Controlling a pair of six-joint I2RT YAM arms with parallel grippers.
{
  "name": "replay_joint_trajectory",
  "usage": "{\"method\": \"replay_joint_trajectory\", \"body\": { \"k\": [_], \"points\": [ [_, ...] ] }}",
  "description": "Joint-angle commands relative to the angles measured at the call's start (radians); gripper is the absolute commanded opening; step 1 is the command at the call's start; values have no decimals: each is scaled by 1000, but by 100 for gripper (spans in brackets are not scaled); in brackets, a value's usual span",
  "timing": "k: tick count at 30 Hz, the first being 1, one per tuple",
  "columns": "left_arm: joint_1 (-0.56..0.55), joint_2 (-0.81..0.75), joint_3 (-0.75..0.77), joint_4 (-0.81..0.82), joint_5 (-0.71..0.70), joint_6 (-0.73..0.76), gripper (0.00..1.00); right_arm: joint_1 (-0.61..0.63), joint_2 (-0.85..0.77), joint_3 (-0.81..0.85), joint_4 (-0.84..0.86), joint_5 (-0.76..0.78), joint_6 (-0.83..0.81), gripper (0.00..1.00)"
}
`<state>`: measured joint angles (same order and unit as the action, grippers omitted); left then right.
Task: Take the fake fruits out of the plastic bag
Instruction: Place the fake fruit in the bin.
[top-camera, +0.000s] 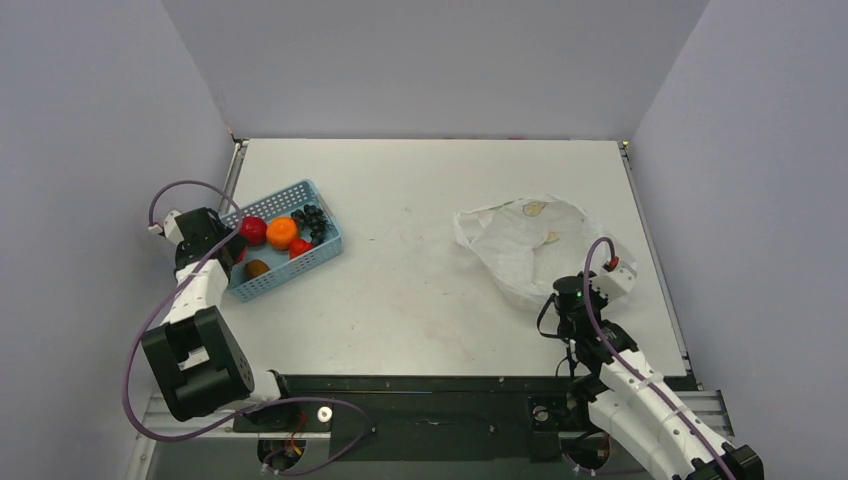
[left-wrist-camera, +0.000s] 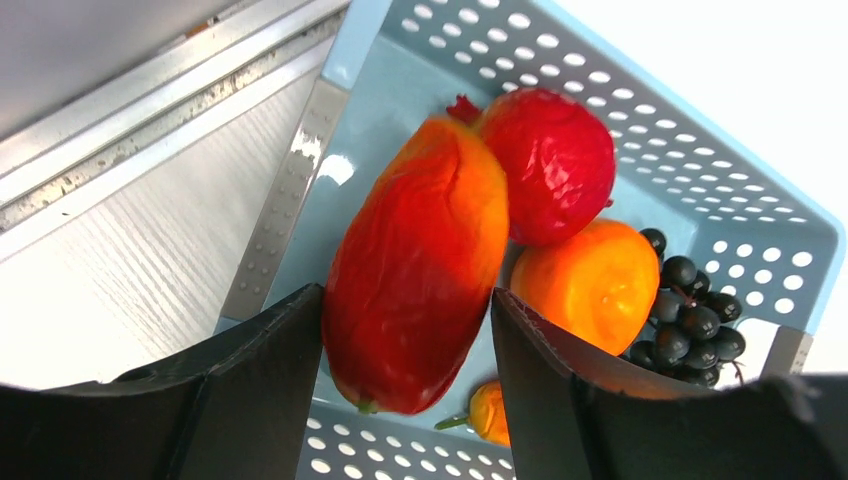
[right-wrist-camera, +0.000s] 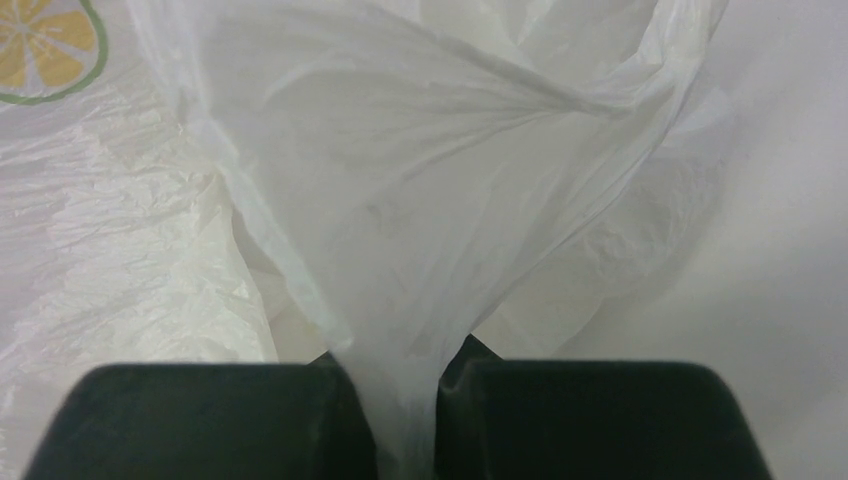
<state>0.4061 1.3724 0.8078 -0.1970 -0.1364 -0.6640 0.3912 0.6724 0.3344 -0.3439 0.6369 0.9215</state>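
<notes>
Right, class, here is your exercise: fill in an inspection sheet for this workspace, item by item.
Surface: pale table, faint smudges.
Job's things: plastic bag crumpled on the right; orange, grape bunch and round red fruit in the blue basket; red-orange fruit held over it.
Clutter: nothing seen.
End effectors: left end effector partly open around the red-orange fruit; right end effector pinching the bag's film.
Cables: purple cable looping at each wrist.
Surroundings: plain grey walls on three sides.
</notes>
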Motion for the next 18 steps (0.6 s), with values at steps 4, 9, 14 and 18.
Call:
{"method": "replay_joint_trajectory", "body": {
  "k": [4,9,14,18],
  "points": [
    [3,-33,70,11,-39,22,59,-11,24,25,18,9,-26,0],
    [3,-41,89,-30,-57,4,59,-15,21,35,0,9,-29,0],
    [2,-79,91,-37,-32,6,59,-17,15,54,-21,-3,-42,4],
    [2,-141,97,-59,13,6,59,-21,11,111,-98,1,-52,12]
  ]
}}
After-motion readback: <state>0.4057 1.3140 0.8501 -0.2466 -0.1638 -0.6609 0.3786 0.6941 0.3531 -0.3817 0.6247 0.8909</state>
